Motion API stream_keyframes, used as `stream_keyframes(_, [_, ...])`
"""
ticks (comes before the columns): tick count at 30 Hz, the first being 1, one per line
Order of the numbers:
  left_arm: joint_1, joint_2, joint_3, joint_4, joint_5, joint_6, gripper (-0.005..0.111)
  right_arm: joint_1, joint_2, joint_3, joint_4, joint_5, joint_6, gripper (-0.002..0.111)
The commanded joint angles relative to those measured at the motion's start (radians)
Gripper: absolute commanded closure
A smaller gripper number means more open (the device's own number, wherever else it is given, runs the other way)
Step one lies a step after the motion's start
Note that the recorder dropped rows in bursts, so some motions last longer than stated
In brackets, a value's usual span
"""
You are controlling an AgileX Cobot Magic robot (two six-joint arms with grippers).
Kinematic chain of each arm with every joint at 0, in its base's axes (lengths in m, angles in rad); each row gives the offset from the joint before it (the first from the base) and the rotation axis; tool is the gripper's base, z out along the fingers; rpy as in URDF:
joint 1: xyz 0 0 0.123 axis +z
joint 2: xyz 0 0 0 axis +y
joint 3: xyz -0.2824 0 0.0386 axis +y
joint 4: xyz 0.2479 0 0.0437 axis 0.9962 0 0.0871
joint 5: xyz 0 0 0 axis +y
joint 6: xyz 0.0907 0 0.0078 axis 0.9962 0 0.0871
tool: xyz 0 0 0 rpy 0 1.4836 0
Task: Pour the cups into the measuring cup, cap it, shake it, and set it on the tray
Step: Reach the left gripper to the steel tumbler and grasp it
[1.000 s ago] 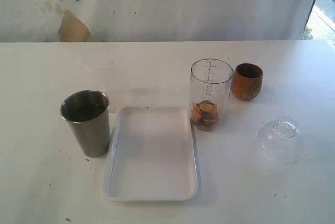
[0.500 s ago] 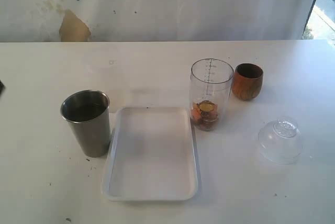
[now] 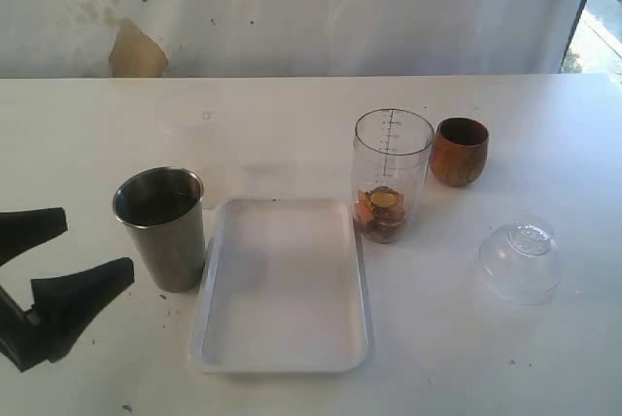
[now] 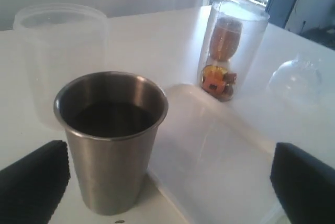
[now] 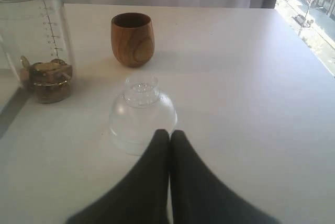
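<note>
- I see my left gripper (image 3: 97, 244) at the left edge of the exterior view. Its two black fingers are spread wide apart and there is nothing in them.
- The steel tumbler (image 3: 163, 231) stands upright on the white table (image 3: 292, 134), just beside that gripper. One finger (image 3: 83, 288) comes very near its side. I cannot tell if it touches.
- In the left wrist view the tumbler (image 4: 112, 145) stands in front of the wide gap of the left gripper (image 4: 167, 153), closer to one finger than the other. It looks dark inside. I cannot tell if it is full.
- The tray (image 3: 282, 290) lies flat, just beside the tumbler on its right. Nothing is on it.
- The measuring cup (image 3: 391, 168) stands upright at the tray's far right corner, very close to the rim. It has no lid on. Some small orange and brown bits lie at its bottom.
- The wooden cup (image 3: 459, 152) stands upright just to the right of the measuring cup and a little behind it. The two do not touch.
- A clear dome lid (image 3: 520, 262) sits on the table, well to the right of the tray and apart from both cups.
- My right gripper (image 5: 169, 135) shows only in the right wrist view. Its fingers are pressed tight together with nothing between them. The tips are well short of the dome lid (image 5: 142, 116) and high above the table.
- In the left wrist view, a cloudy plastic tub (image 4: 60, 51) stands past the tumbler.
</note>
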Motion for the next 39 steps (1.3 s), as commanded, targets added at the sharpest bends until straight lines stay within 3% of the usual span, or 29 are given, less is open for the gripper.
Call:
stream_keyframes(1, [-0.057, 0.126, 0.000, -0.152, -0.024, 0.207, 0.002, -0.006, -0.006, 0.004, 0.002, 0.001, 0.000, 0.108])
stream_keyframes(7, [-0.105, 0.238, -0.002, -0.248, -0.031, 0.367, 0.002, -0.006, -0.006, 0.004, 0.002, 0.001, 0.000, 0.108])
stream_keyframes(13, [-0.104, 0.331, -0.006, -0.306, -0.154, 0.477, 0.002, -0.006, -0.006, 0.004, 0.002, 0.001, 0.000, 0.108])
stream_keyframes(22, [-0.104, 0.492, -0.129, -0.292, -0.151, 0.480, 0.002, -0.006, -0.006, 0.004, 0.002, 0.001, 0.000, 0.108])
stream_keyframes(33, [-0.104, 0.641, -0.145, -0.279, -0.254, 0.565, 0.002, -0.006, -0.006, 0.004, 0.002, 0.001, 0.000, 0.108])
stream_keyframes(39, [-0.104, 0.731, -0.226, -0.279, -0.253, 0.557, 0.002, -0.006, -0.006, 0.004, 0.002, 0.001, 0.000, 0.108])
